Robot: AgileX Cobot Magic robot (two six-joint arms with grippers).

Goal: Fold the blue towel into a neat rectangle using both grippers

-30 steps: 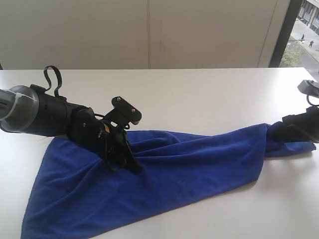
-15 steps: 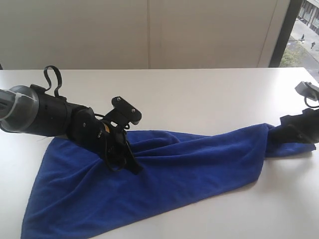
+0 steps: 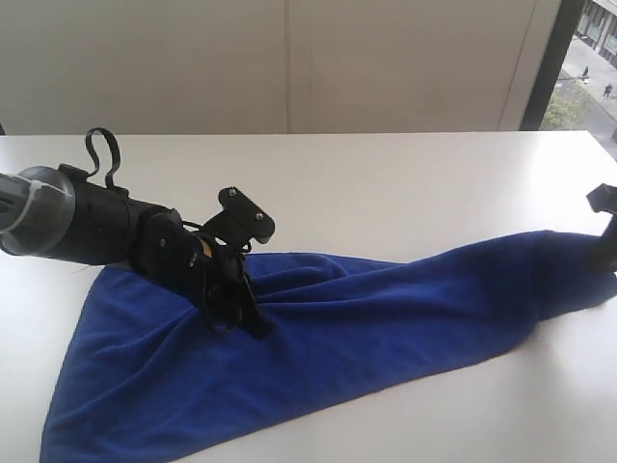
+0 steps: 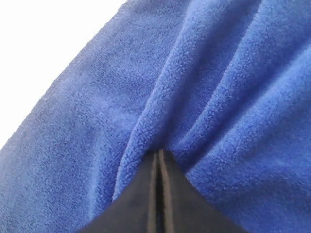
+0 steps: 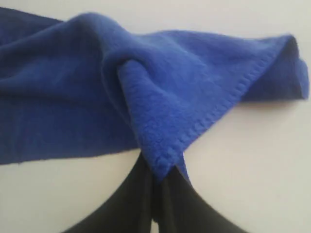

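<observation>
Left claw point(image 4: 159, 156) of mine is pinched tight on a fold of the blue towel point(image 3: 366, 323); right claw point(image 5: 156, 183) clamps its right corner, cloth draped across the white table point(image 3: 386, 183)

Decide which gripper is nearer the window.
Right. The right gripper pinches the blue towel at its end by the window; the left gripper pinches the towel mid-table, far from it.

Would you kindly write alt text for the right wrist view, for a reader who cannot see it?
The right gripper, its black jaws shut, pinches a stitched corner of the blue towel. The rest of the towel runs away from it in soft folds over the white table.
</observation>
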